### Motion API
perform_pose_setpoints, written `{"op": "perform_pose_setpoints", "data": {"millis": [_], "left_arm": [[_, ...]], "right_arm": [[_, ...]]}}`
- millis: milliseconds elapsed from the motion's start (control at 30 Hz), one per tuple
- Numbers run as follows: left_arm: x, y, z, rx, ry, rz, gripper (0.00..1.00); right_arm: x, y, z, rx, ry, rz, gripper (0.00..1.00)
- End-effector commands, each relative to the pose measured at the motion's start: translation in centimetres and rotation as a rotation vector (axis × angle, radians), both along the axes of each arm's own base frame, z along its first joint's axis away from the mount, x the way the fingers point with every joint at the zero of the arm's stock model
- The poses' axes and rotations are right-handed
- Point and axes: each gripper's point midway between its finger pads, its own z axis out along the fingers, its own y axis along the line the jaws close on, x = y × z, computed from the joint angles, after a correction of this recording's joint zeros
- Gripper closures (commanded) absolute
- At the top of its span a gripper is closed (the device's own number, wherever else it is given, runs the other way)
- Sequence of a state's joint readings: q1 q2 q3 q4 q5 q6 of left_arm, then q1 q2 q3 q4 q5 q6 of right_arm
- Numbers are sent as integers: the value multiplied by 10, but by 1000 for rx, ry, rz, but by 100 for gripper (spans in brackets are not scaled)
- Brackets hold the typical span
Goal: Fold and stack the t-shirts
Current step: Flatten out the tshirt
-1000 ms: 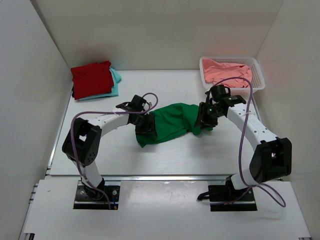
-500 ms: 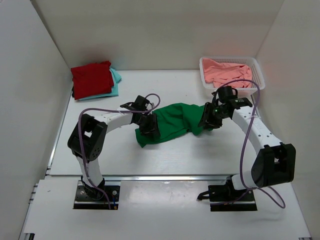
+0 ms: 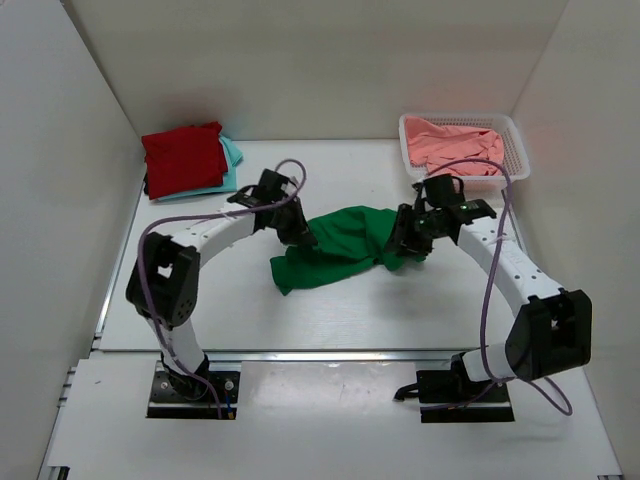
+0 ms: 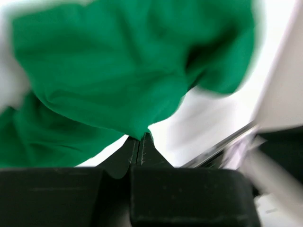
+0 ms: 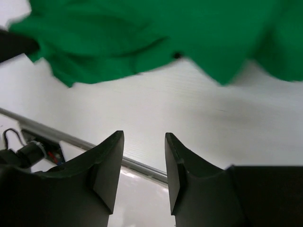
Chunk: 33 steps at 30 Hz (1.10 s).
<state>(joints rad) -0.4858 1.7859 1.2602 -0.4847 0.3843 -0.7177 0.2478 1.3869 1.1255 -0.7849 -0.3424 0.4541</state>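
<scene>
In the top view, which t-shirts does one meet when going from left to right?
dark red t-shirt → pale turquoise t-shirt → bright green t-shirt → salmon pink t-shirt

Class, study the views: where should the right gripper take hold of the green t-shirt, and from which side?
Probably its bunched right-hand end, approached low from the right. The green t-shirt lies crumpled. That end's edge faces the open right gripper, and the left gripper pinches the opposite side, so pulling apart would likely spread the cloth.
</scene>
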Motion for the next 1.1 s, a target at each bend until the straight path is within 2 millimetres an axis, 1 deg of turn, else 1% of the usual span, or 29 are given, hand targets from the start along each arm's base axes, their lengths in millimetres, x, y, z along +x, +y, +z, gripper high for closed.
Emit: {"op": "perform_pose_setpoints", "data": {"millis": [0, 33, 67, 100, 167, 200, 233, 267, 300, 333, 367, 433, 467, 533, 567, 600, 667, 700, 733, 767, 800, 833, 867, 900, 933, 967, 1000, 1033, 1067], "left_arm": [[54, 29, 107, -151, -237, 240, 100], [63, 37, 120, -196, -242, 304, 100], [68, 44, 127, -221, -242, 356, 100], [77, 51, 136, -249, -275, 379, 100], [87, 53, 142, -293, -272, 420, 100], [87, 52, 143, -307, -277, 420, 100], [90, 55, 139, -323, -270, 434, 100], [91, 52, 149, -355, -292, 438, 100], [89, 51, 142, -364, -274, 442, 100], [89, 53, 138, -362, -277, 451, 100], [90, 54, 143, -371, -292, 456, 100], [92, 60, 139, -374, -299, 472, 100], [90, 61, 137, -378, -297, 474, 100], [89, 62, 137, -399, -300, 475, 100], [89, 67, 137, -397, -301, 482, 100], [87, 68, 137, -397, -303, 483, 100], [90, 79, 141, -397, -323, 506, 100], [89, 83, 145, -400, -337, 512, 100], [88, 89, 141, -389, -323, 525, 100], [87, 92, 142, -386, -328, 528, 100], [86, 97, 147, -382, -350, 527, 100], [85, 100, 150, -381, -348, 532, 100], [87, 106, 153, -370, -356, 542, 100], [88, 112, 158, -362, -373, 545, 100], [92, 121, 167, -368, -383, 570, 100], [100, 133, 182, -379, -414, 599, 100], [106, 141, 188, -399, -413, 622, 100], [116, 144, 208, -440, -432, 634, 100], [124, 154, 241, -472, -489, 638, 100]], "right_arm": [[-1, 71, 39, 138, -153, 65, 61], [-9, 90, 35, 168, -133, 82, 61], [-7, 99, 38, 192, -154, 80, 58], [-11, 111, 31, 228, -122, 67, 57], [-28, 121, -4, 297, 26, -31, 55], [-25, 131, -5, 344, 7, -51, 52], [-37, 133, -27, 352, 79, -101, 50], [-36, 134, -39, 366, 85, -160, 49], [-37, 141, -45, 360, 82, -182, 47], [-44, 142, -62, 332, 131, -216, 46], [-41, 146, -68, 329, 131, -243, 45], [-40, 159, -77, 317, 113, -250, 43], [-34, 165, -81, 316, 105, -268, 42], [-25, 179, -85, 333, 104, -292, 40], [-17, 186, -81, 350, 102, -321, 40], [-14, 191, -90, 333, 114, -335, 39], [-5, 202, -107, 335, 137, -402, 37], [7, 207, -104, 360, 120, -437, 37], [12, 212, -114, 361, 130, -459, 33], [22, 217, -124, 353, 141, -473, 33], [31, 228, -116, 376, 141, -458, 37], [34, 226, -126, 350, 164, -432, 73], [52, 230, -110, 357, 123, -395, 100], [60, 236, -87, 358, 115, -362, 100], [56, 224, -72, 283, 73, -280, 100], [72, 221, -23, 292, -53, -199, 100], [71, 216, 4, 253, -99, -110, 100], [64, 198, 27, 252, -71, -77, 100], [69, 175, 66, 252, -109, -41, 100]]}}
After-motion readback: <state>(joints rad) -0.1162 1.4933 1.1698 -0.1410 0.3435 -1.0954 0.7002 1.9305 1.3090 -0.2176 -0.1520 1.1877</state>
